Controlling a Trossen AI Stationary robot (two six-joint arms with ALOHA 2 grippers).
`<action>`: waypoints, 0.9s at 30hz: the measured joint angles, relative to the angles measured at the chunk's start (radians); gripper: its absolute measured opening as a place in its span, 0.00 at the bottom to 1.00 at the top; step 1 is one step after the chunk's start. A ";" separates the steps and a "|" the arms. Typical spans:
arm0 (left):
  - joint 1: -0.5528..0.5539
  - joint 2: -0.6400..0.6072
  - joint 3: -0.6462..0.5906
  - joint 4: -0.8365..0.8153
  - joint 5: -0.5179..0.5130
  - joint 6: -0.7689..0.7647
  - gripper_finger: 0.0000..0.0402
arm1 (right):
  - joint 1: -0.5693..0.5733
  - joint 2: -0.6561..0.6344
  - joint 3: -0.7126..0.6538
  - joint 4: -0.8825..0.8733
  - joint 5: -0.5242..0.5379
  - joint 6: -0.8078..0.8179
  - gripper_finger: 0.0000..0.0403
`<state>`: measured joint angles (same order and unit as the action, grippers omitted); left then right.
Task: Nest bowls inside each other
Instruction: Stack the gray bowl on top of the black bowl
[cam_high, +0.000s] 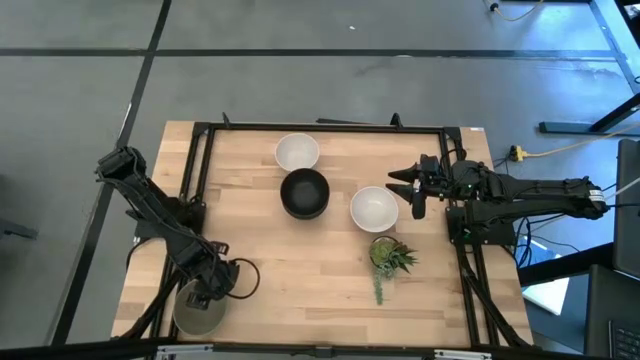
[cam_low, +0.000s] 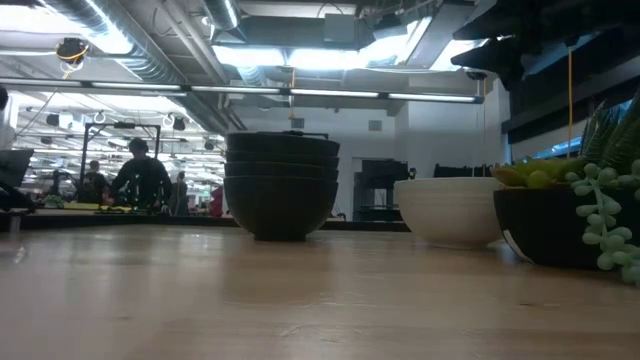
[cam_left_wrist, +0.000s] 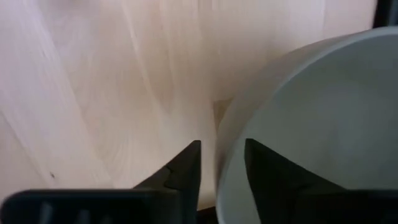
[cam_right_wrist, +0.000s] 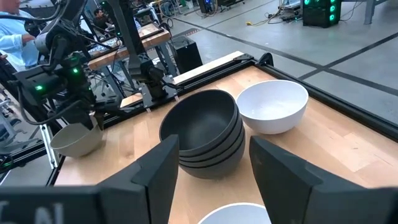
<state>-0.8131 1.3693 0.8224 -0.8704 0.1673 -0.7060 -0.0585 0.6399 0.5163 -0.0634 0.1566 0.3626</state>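
- Left tool grasping the grey bowl rim, one finger inside, at the desk corner.
- Right tool released, beside a white bowl; black stack beyond it.

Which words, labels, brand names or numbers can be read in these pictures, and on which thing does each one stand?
There is no readable text in any view.
The black bowls, the white bowls and the grey-beige bowl carry no marking.
The plant pot shows no label.
The wooden table has a small white sticker at its far right corner that cannot be read.
Pale marks at the bottom edge of the right wrist view are cut off and cannot be read.
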 joint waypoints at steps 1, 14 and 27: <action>0.000 0.000 -0.004 0.002 0.002 -0.006 0.25 | 0.000 0.000 0.000 0.000 0.000 0.000 0.49; 0.027 0.000 -0.010 0.002 0.010 -0.082 0.02 | 0.000 0.000 0.000 0.000 0.000 0.000 0.49; 0.300 -0.006 -0.010 0.176 -0.109 -0.133 0.01 | 0.000 0.000 0.000 0.000 -0.001 0.000 0.49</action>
<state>-0.5129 1.3632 0.8120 -0.6946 0.0586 -0.8390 -0.0584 0.6399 0.5163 -0.0639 0.1558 0.3626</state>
